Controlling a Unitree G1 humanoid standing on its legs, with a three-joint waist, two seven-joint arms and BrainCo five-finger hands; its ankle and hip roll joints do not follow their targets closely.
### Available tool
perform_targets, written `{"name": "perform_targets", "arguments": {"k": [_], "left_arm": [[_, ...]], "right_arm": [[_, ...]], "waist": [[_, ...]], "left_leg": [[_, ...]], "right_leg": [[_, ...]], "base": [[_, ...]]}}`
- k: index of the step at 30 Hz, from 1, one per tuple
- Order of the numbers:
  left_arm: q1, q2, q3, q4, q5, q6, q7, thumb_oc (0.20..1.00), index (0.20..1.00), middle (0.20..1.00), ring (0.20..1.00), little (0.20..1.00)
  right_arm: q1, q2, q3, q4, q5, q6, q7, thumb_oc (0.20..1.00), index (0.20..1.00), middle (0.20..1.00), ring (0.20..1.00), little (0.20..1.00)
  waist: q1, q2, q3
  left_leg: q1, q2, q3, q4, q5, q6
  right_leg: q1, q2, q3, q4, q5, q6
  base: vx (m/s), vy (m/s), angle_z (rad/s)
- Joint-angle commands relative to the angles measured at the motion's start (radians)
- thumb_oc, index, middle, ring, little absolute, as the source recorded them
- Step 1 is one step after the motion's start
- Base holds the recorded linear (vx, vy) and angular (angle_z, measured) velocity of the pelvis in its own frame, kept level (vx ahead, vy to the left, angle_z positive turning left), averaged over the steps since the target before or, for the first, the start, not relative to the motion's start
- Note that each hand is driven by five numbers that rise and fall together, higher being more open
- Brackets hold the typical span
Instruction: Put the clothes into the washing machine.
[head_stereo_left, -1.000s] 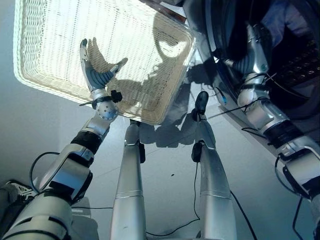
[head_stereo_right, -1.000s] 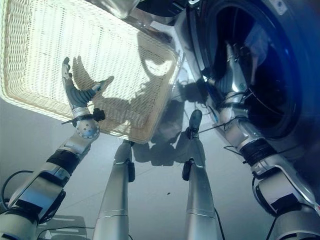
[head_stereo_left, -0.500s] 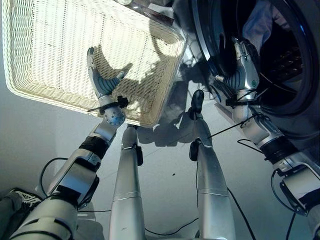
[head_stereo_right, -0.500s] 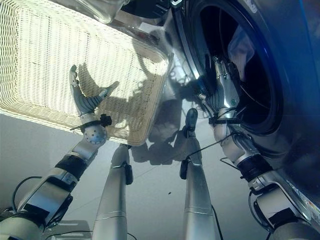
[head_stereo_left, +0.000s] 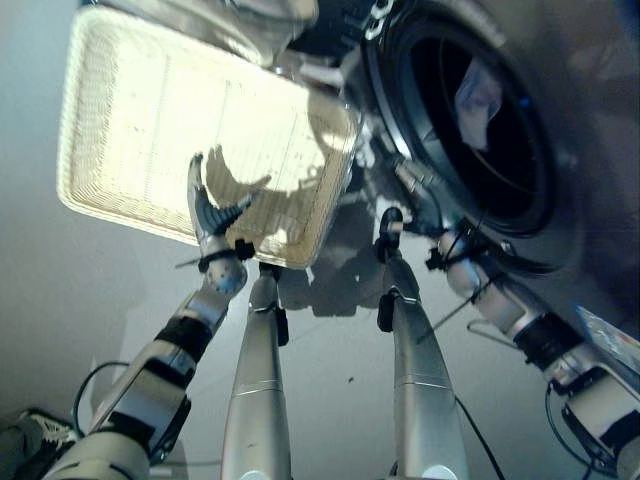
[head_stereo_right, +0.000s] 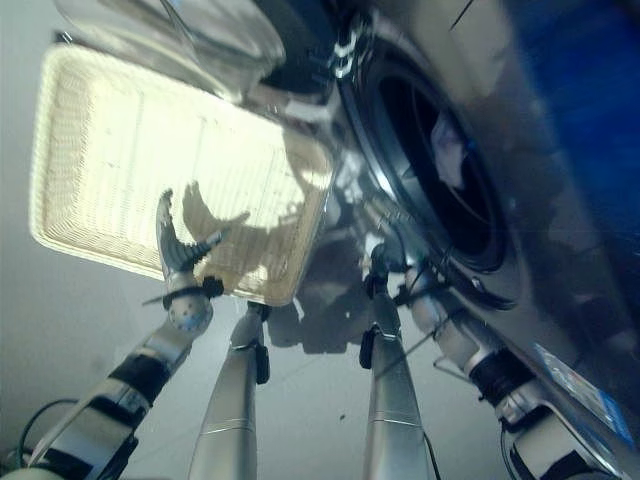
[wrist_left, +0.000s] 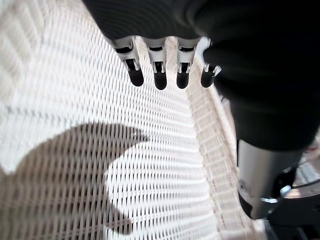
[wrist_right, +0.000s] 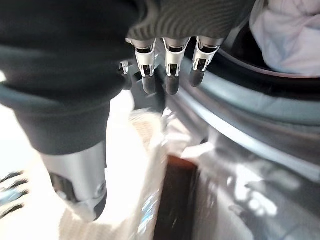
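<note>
The white garment lies inside the washing machine drum, at about one o'clock from the nearer, open and empty right hand, while the left hand, also open, hovers over the wicker basket.

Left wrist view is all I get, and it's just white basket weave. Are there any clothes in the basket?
Observer: No. From the head camera, the basket looks bare inside.
Operator: So where are the clothes?
Observer: A pale cloth lies inside the drum of the washing machine.
Operator: Is the other hand holding anything?
Observer: No. The right hand is open with nothing in it, close to the rim of the machine's opening.
</note>
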Motion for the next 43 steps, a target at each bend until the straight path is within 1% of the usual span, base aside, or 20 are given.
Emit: {"name": "perform_targets", "arguments": {"k": [1,2,4,6,7,8,9,10,11,12,14,17,18,19,21,23,24,27,33,43], "left_arm": [[0.044,-0.022,0.068,0.018,0.026,-0.028,-0.062,1.0,1.0,1.0,1.0,1.0],[0.063,-0.026,0.064,0.028,0.035,-0.023,-0.08,1.0,1.0,1.0,1.0,1.0],[0.141,-0.039,0.053,0.07,0.053,-0.017,-0.146,1.0,1.0,1.0,1.0,1.0],[0.151,-0.041,0.05,0.074,0.054,-0.016,-0.155,1.0,1.0,1.0,1.0,1.0],[0.204,-0.05,0.049,0.1,0.075,-0.01,-0.205,1.0,1.0,1.0,1.0,1.0],[0.222,-0.052,0.05,0.111,0.068,-0.01,-0.228,1.0,1.0,1.0,1.0,1.0],[0.246,-0.057,0.054,0.13,0.068,-0.011,-0.255,1.0,1.0,1.0,1.0,1.0],[0.282,-0.061,0.06,0.159,0.068,-0.009,-0.298,1.0,1.0,1.0,1.0,1.0],[0.29,-0.062,0.06,0.163,0.068,-0.008,-0.307,1.0,1.0,1.0,1.0,1.0],[0.317,-0.07,0.067,0.182,0.075,-0.004,-0.344,1.0,1.0,1.0,1.0,1.0],[0.371,-0.086,0.077,0.23,0.081,0.003,-0.418,1.0,1.0,1.0,1.0,1.0],[0.435,-0.108,0.097,0.286,0.06,0.031,-0.531,1.0,1.0,1.0,1.0,1.0],[0.435,-0.108,0.097,0.286,0.06,0.031,-0.531,1.0,1.0,1.0,1.0,1.0],[0.457,-0.118,0.105,0.315,0.05,0.039,-0.567,1.0,1.0,1.0,1.0,1.0],[0.496,-0.145,0.144,0.387,-0.012,0.116,-0.695,1.0,1.0,1.0,1.0,1.0],[0.498,-0.146,0.146,0.389,-0.011,0.12,-0.703,1.0,1.0,1.0,1.0,1.0],[0.519,-0.171,0.185,0.442,-0.05,0.209,-0.792,1.0,1.0,1.0,1.0,1.0],[0.528,-0.183,0.206,0.484,-0.031,0.251,-0.85,1.0,1.0,1.0,1.0,1.0],[0.538,-0.188,0.22,0.507,-0.049,0.295,-0.92,1.0,1.0,1.0,1.0,1.0],[0.535,-0.191,0.216,0.506,-0.082,0.329,-0.97,1.0,1.0,1.0,1.0,1.0]], "right_arm": [[0.07,-0.02,-0.003,-0.011,0.074,-0.076,-0.006,1.0,1.0,1.0,1.0,1.0],[0.099,-0.012,-0.007,0.004,0.106,-0.074,0.0,1.0,1.0,1.0,1.0,1.0],[0.191,0.017,-0.036,0.074,0.15,-0.075,0.042,1.0,1.0,1.0,1.0,1.0],[0.203,0.024,-0.043,0.087,0.165,-0.072,0.051,1.0,1.0,1.0,1.0,1.0],[0.252,0.059,-0.069,0.138,0.174,-0.06,0.07,1.0,1.0,1.0,1.0,1.0],[0.266,0.069,-0.079,0.153,0.202,-0.046,0.094,1.0,1.0,1.0,1.0,1.0],[0.288,0.086,-0.093,0.181,0.223,-0.043,0.113,1.0,1.0,1.0,1.0,1.0],[0.321,0.109,-0.115,0.227,0.252,-0.026,0.157,1.0,1.0,1.0,1.0,1.0],[0.326,0.112,-0.119,0.233,0.259,-0.021,0.168,1.0,1.0,1.0,1.0,1.0],[0.352,0.13,-0.136,0.27,0.309,-0.002,0.206,1.0,1.0,1.0,1.0,1.0],[0.393,0.178,-0.174,0.393,0.331,0.001,0.269,1.0,1.0,1.0,1.0,1.0],[0.432,0.23,-0.218,0.54,0.404,0.055,0.356,1.0,1.0,1.0,1.0,1.0],[0.432,0.23,-0.218,0.54,0.404,0.055,0.357,1.0,1.0,1.0,1.0,1.0],[0.439,0.253,-0.244,0.614,0.435,0.095,0.393,1.0,1.0,1.0,1.0,1.0],[0.448,0.3,-0.302,0.756,0.45,0.143,0.434,1.0,1.0,1.0,1.0,1.0],[0.449,0.302,-0.304,0.759,0.451,0.148,0.435,1.0,1.0,1.0,1.0,1.0],[0.45,0.332,-0.342,0.829,0.481,0.203,0.476,1.0,1.0,1.0,1.0,1.0],[0.45,0.352,-0.373,0.887,0.482,0.245,0.5,1.0,1.0,1.0,1.0,1.0],[0.453,0.352,-0.409,0.95,0.464,0.276,0.529,1.0,1.0,1.0,1.0,1.0],[0.459,0.348,-0.425,0.972,0.467,0.269,0.546,1.0,1.0,1.0,1.0,1.0]], "waist": [[0.02,0.021,-0.013],[0.024,0.023,-0.013],[0.035,0.03,-0.013],[0.036,0.029,-0.013],[0.046,0.032,-0.013],[0.048,0.033,-0.014],[0.051,0.034,-0.03],[0.053,0.032,-0.075],[0.053,0.032,-0.079],[0.054,0.033,-0.111],[0.057,0.037,-0.175],[0.068,0.041,-0.252],[0.068,0.041,-0.252],[0.073,0.044,-0.28],[0.087,0.05,-0.347],[0.087,0.05,-0.349],[0.094,0.051,-0.388],[0.097,0.051,-0.424],[0.096,0.056,-0.465],[0.091,0.057,-0.486]], "left_leg": [[0.079,-0.005,0.005,-0.034,0.016,0.058],[0.123,-0.003,0.013,-0.047,0.014,0.058],[0.289,0.002,0.031,-0.092,0.004,0.055],[0.312,0.001,0.033,-0.1,0.006,0.054],[0.419,0.0,0.039,-0.134,0.001,0.053],[0.456,0.0,0.041,-0.146,0.0,0.053],[0.498,0.001,0.043,-0.159,-0.004,0.051],[0.536,0.003,0.048,-0.181,-0.003,0.046],[0.545,0.004,0.049,-0.187,-0.002,0.045],[0.579,0.007,0.053,-0.208,-0.001,0.044],[0.644,0.018,0.066,-0.245,0.007,0.038],[0.71,0.031,0.075,-0.282,0.014,0.034],[0.71,0.031,0.075,-0.283,0.014,0.033],[0.733,0.034,0.078,-0.296,0.017,0.033],[0.776,0.044,0.089,-0.317,0.015,0.03],[0.777,0.044,0.089,-0.317,0.014,0.03],[0.794,0.049,0.095,-0.317,0.008,0.027],[0.813,0.055,0.105,-0.317,0.0,0.024],[0.847,0.056,0.111,-0.317,-0.018,0.029],[0.867,0.059,0.108,-0.317,-0.029,0.035]], "right_leg": [[0.116,-0.054,-0.055,0.022,-0.042,0.084],[0.16,-0.061,-0.061,0.01,-0.044,0.087],[0.324,-0.083,-0.066,-0.029,-0.052,0.097],[0.347,-0.087,-0.067,-0.036,-0.051,0.098],[0.458,-0.096,-0.071,-0.061,-0.058,0.103],[0.496,-0.098,-0.075,-0.071,-0.06,0.104],[0.542,-0.1,-0.079,-0.083,-0.065,0.105],[0.591,-0.101,-0.087,-0.109,-0.066,0.106],[0.602,-0.101,-0.09,-0.115,-0.067,0.105],[0.64,-0.1,-0.096,-0.133,-0.069,0.104],[0.713,-0.097,-0.108,-0.166,-0.07,0.104],[0.787,-0.097,-0.128,-0.2,-0.07,0.104],[0.788,-0.096,-0.128,-0.201,-0.07,0.104],[0.813,-0.095,-0.133,-0.212,-0.07,0.104],[0.867,-0.094,-0.155,-0.24,-0.072,0.103],[0.869,-0.094,-0.156,-0.241,-0.072,0.103],[0.901,-0.091,-0.167,-0.259,-0.074,0.101],[0.924,-0.088,-0.17,-0.269,-0.083,0.098],[0.95,-0.086,-0.159,-0.273,-0.095,0.093],[0.96,-0.091,-0.143,-0.274,-0.098,0.09]], "base": [[0.0,0.0,0.0],[0.01,0.002,-0.07],[0.04,0.001,-0.17],[0.04,-0.012,-0.09],[0.05,-0.023,0.05],[0.11,-0.026,0.09],[0.14,-0.011,0.11],[0.14,-0.009,0.1],[0.13,-0.009,0.13],[0.12,-0.012,0.07],[0.19,-0.019,0.16],[0.14,-0.025,0.16],[0.11,-0.021,0.06],[0.12,-0.01,0.08],[0.16,-0.003,0.1],[0.07,0.0,0.15],[0.07,-0.004,0.22],[0.08,-0.012,0.1],[0.04,-0.005,0.07],[0.02,-0.001,0.0]]}}
